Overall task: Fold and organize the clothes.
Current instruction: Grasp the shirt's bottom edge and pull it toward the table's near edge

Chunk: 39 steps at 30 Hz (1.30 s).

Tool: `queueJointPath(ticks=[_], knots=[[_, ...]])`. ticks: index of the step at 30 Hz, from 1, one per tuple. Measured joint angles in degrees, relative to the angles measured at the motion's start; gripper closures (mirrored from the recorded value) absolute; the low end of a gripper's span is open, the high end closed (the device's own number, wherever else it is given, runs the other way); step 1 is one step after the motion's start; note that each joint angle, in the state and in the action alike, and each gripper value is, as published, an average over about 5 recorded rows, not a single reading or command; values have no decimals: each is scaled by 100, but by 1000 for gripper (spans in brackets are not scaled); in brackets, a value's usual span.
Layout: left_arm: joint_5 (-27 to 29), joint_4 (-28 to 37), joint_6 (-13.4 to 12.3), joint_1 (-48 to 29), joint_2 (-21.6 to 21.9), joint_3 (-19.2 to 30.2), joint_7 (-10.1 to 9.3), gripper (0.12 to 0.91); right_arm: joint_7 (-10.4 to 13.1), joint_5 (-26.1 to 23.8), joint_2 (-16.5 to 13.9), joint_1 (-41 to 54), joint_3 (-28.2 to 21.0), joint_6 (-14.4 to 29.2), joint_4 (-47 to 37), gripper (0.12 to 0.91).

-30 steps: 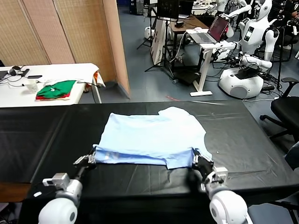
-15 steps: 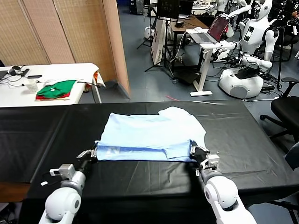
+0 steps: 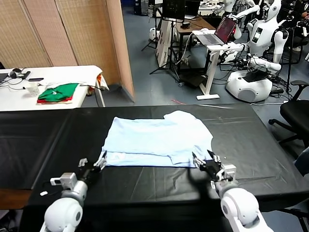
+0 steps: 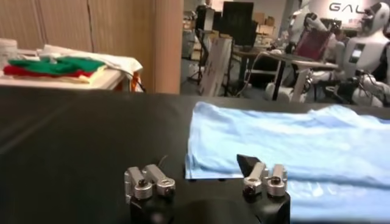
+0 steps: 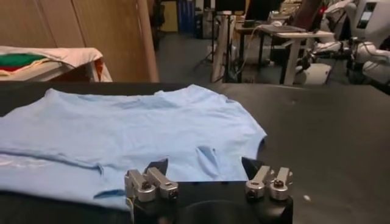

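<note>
The T-shirt (image 3: 157, 141) lies flat at the counter's (image 3: 38, 145) centre. The left pincer (image 3: 91, 165) sits at its 7 o'clock corner, the right pincer (image 3: 208, 163) at 5 o'clock. Folded garments (image 3: 58, 92) rest on a side table (image 3: 72, 72) at 10 o'clock.

- Left gripper (image 3: 92, 164) sits low at the near left, arm stretched forward from the white wrist housing; its jaws stand spread wide with nothing between them
- Right gripper (image 3: 207, 161) mirrors it at the near right, pointing forward; its fingers (image 5: 149, 181) stand parted and hold nothing
</note>
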Motion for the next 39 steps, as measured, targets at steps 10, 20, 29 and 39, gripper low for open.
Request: queueJointPath(ticks=[10,20,29,39], knots=[[-29,36,2,163,-31,-29,13,123,26,156,59,-243,270,153,-92,163],[-65,170,-4,92,-52,-24,20,135,0,158,137,-152,202,215,-315,466],[-77,274,-34,57,-40,-31,45,555,64,128,208,-148,142,212,-326,869],[93,80,92,280,65,-160,-49,882,421,141,207,-627,73,-359,359,884]])
